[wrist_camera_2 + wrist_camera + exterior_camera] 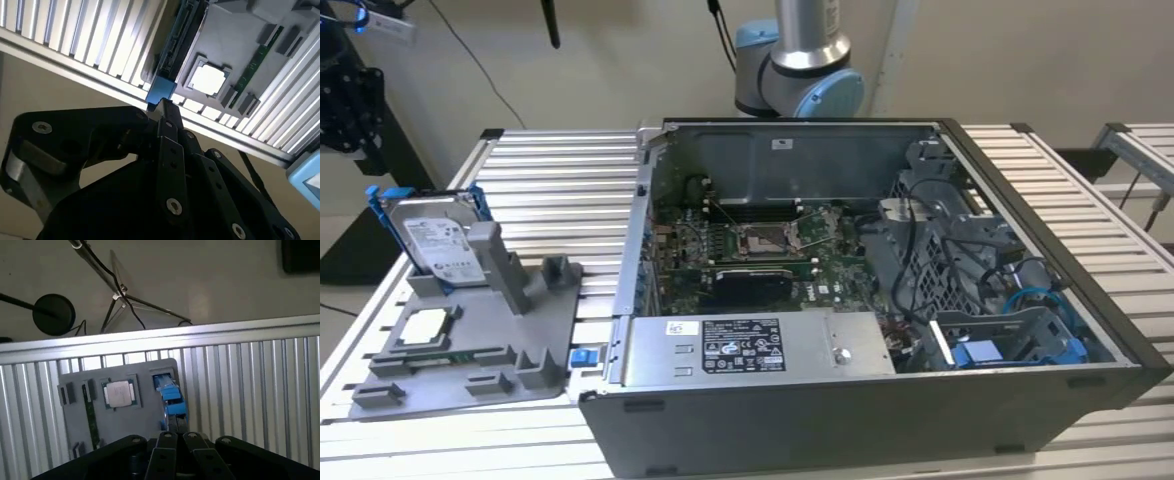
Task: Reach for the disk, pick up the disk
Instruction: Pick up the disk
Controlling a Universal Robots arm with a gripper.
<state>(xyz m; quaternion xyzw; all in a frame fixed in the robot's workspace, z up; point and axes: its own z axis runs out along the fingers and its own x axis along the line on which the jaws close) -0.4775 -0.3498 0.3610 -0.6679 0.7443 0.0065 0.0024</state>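
One step in hand: the reach, disk not yet gripped

Exterior view: the disk [438, 238] is stood on edge in a grey holder [500, 335] on the tabletop [567, 170], at the exterior view's left, apart from the open case [774, 155].

Second wrist view: the claw [163, 106] is seen with fingers drawn together and nothing held. The disk's blue frame [160, 91] is lined up just past its tip.

First wrist view: the disk [172, 396] is seen beyond the claw [178, 434], beside a chip [119, 393]. The reach is judged unfinished. A grasp would call for the fingers to be parted and set astride the frame.
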